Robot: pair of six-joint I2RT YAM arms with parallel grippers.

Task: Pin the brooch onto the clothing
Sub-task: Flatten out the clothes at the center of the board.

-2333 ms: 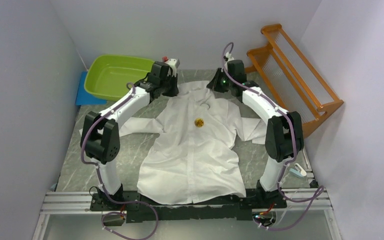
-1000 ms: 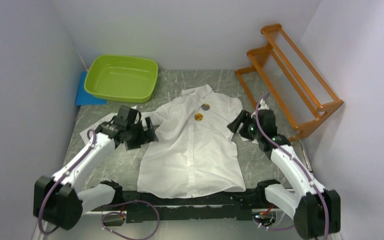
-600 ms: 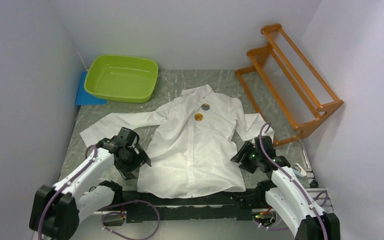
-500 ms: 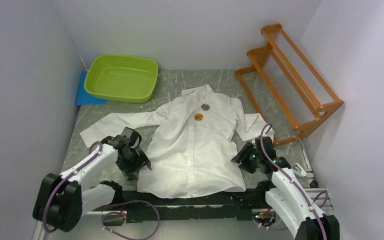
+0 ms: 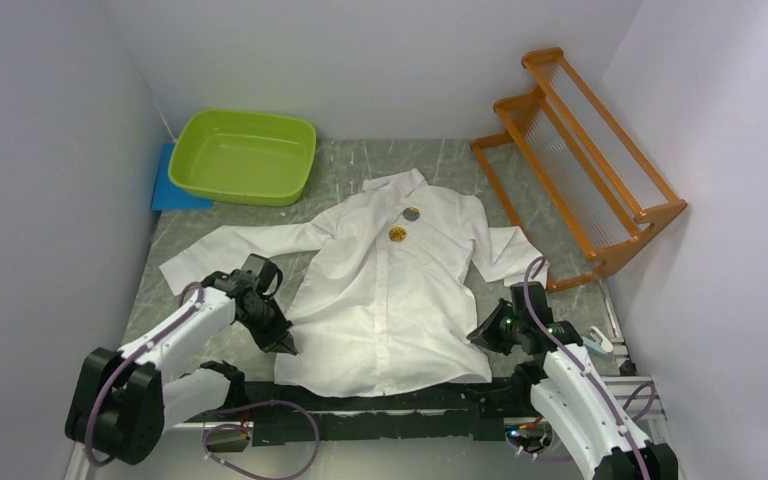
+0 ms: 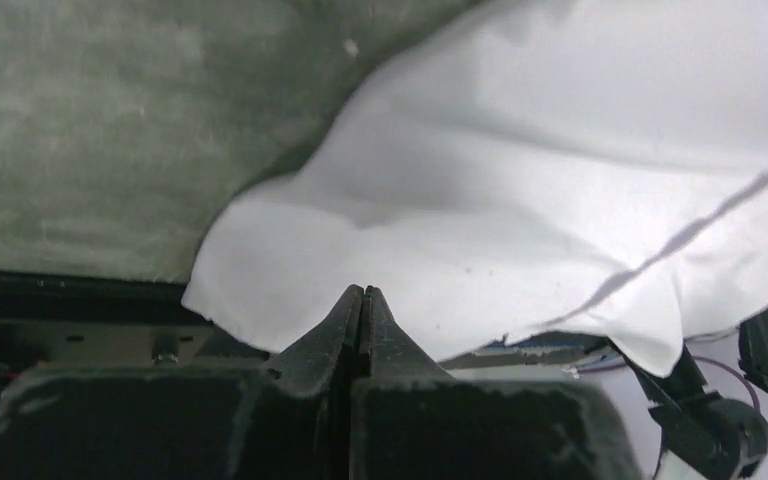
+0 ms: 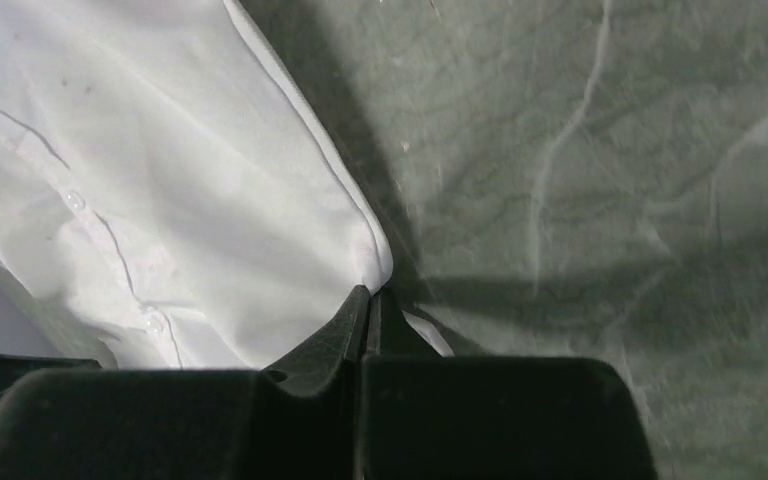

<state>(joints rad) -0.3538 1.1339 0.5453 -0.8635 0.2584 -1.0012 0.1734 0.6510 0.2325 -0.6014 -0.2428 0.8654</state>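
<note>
The clothing, a white long-sleeved shirt (image 5: 390, 300), lies flat and face up on the grey table. A round gold brooch (image 5: 397, 234) sits on its chest by the button line, and a small silver disc (image 5: 411, 212) lies just above it. My left gripper (image 5: 288, 348) is shut at the shirt's lower left hem; in the left wrist view its tips (image 6: 362, 290) meet over the white fabric (image 6: 520, 200), nothing between them. My right gripper (image 5: 478, 335) is shut at the lower right hem, its tips (image 7: 370, 292) at the shirt (image 7: 160, 180) corner.
A lime green basin (image 5: 244, 155) stands at the back left on a blue mat (image 5: 172, 190). An orange wooden rack (image 5: 585, 165) leans along the right side. An aluminium rail (image 5: 140, 405) runs along the near edge, with a small white and blue object (image 5: 598, 343) at the right.
Both arms have drawn back from the shirt's collar to its lower hem corners. Both grippers, open a second ago, have shut. The brooch and shirt lie unmoved.
</note>
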